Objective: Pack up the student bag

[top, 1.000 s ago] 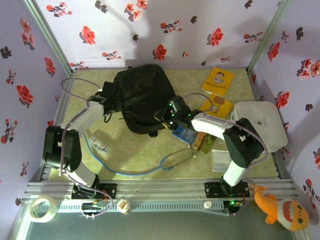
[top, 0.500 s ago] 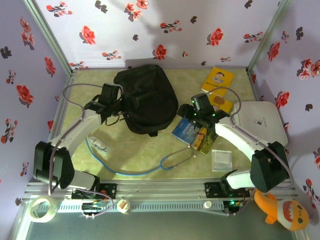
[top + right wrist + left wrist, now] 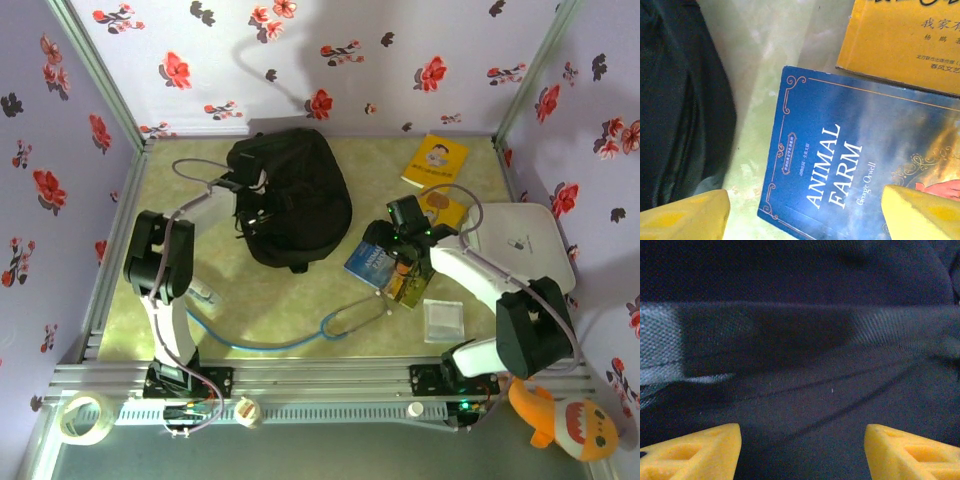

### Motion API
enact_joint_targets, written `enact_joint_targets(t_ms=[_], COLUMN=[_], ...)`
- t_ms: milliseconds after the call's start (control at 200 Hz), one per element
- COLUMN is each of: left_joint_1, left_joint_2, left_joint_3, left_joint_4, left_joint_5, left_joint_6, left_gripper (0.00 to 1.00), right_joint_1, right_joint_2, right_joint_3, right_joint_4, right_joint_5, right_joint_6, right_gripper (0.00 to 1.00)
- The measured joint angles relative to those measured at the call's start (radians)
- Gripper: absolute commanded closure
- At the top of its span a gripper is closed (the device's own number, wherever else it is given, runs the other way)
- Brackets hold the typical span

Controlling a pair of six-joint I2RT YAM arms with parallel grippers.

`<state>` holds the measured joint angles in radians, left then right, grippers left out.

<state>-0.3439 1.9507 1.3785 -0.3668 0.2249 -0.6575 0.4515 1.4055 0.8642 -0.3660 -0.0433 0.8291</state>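
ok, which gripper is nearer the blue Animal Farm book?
Right. The right gripper is directly over the Animal Farm book, open. The left gripper is up against the student bag, well off to the book's left.
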Motion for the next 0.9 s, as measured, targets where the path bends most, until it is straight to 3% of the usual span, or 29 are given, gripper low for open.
enact_joint_targets(t_ms=[245,450,710,900], left_joint_1=[0.089,0.102,0.090,0.002], left_joint_2=[0.061,0.029,-0.241,-0.394], left_joint_3=[0.069,0.074,0.007,-0.142], left_joint_4=[-0.042,-0.077,-0.058,0.012], left_joint_5=[-0.022,-0.038,-0.039,-0.022], left_joint_6=[0.072,0.097,0.062,-0.020], left_gripper=[0.37,0.34,0.24,0.11], right_joint_1=[0.000,0.008,0.021,0.019], right_joint_2=[0.138,0.222,0.343,0.457], right_joint_3=[0.000,0.000,0.092,0.233], right_joint_4=[0.082,0.187,0.299,0.309], right_joint_5=[-0.128,-0.167,-0.117,-0.088], right_joint_6=[-0.009,0.027,0.113,0.121], right_gripper=[0.24,0.25,0.26,0.29])
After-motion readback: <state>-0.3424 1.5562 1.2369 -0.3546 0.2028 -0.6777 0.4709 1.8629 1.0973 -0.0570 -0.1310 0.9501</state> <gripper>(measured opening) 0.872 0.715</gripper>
